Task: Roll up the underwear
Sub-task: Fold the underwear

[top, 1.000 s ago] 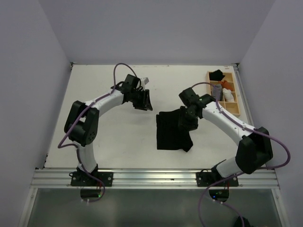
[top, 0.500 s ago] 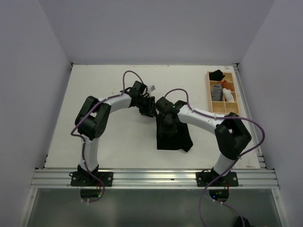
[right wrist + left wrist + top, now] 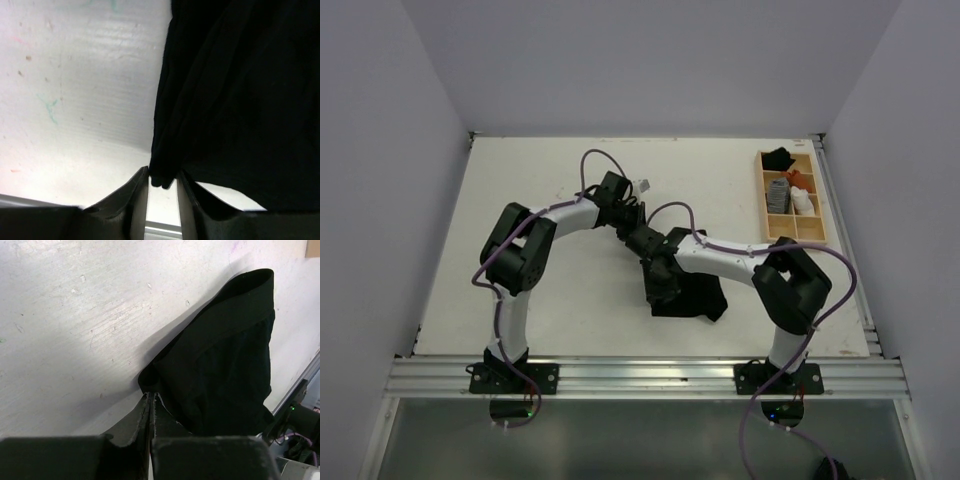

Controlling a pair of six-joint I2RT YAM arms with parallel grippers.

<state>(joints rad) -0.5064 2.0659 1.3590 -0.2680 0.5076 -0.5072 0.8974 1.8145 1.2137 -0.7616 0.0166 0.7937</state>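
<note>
The underwear [image 3: 695, 297] is a plain black garment lying near the middle of the table, with its waistband toward the back of the table. My left gripper [image 3: 633, 231] sits at its far-left corner. In the left wrist view the jaws [image 3: 151, 396] are pressed together, with the underwear [image 3: 225, 365] corner right at their tips. My right gripper [image 3: 658, 294] reaches over the garment's left edge. In the right wrist view its narrow jaws [image 3: 162, 178] pinch a fold of the underwear [image 3: 240, 90] edge. The right arm hides part of the fabric from above.
A wooden compartment tray [image 3: 763, 200] stands at the back right. It holds a black cloth [image 3: 780, 157], a grey striped roll [image 3: 777, 195] and a white roll [image 3: 804, 203]. A metal rail [image 3: 650, 375] runs along the near edge, and walls close in both sides.
The right arm swung left across the garment, and its jaws narrowed on the left edge. The left gripper moved in to the far-left corner and closed. The garment still lies about as wide as before.
</note>
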